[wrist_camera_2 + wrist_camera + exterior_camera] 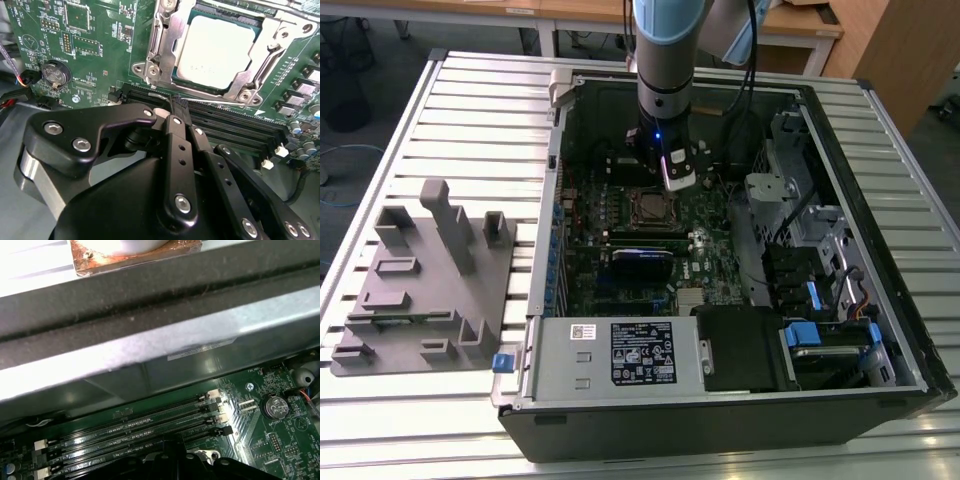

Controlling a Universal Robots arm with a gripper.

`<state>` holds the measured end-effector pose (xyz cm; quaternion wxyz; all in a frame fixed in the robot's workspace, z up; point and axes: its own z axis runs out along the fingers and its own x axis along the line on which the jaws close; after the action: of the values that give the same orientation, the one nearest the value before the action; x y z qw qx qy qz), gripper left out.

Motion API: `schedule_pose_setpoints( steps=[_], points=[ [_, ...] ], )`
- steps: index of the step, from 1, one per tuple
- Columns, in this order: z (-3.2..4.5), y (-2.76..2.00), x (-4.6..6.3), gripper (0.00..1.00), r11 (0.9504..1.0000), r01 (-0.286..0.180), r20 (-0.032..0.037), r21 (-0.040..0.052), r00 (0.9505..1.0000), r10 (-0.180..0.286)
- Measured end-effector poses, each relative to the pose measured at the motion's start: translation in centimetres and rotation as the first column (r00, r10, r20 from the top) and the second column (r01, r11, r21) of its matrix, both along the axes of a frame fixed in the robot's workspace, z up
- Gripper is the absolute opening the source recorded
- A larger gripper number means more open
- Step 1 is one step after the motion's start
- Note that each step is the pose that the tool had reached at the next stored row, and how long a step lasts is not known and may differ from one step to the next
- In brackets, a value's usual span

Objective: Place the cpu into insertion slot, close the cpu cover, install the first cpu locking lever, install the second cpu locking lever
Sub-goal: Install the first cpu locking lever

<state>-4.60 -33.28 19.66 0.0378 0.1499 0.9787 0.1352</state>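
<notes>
cpu [215, 52]: silver-grey, flat in socket | cpu cover [171, 42]: silvery frame, down around it

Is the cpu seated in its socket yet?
Yes, the cpu lies flat inside the square window of the cpu cover in the second wrist view.

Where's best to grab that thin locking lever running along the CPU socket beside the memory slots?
Likely from above, pinching across the rod: the locking lever is a thin wire lying flat between the cpu cover and the memory slots, leaving little side room.
</notes>
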Motion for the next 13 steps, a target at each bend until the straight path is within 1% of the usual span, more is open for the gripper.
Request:
schedule_pose_setpoints(
  steps=[6,10,13],
  points=[
    [-0.02,0.05,0.0,0.1,1.0,0.001,0.0,-0.0067,1.0,-0.001],
    [-0.02,0.11,0.0,0.1,0.9998,0.003,0.0,-0.0195,1.0,-0.003],
    [-0.02,0.2,0.0,0.1,0.9997,0.003,0.0,-0.0249,1.0,-0.003]
  ],
)
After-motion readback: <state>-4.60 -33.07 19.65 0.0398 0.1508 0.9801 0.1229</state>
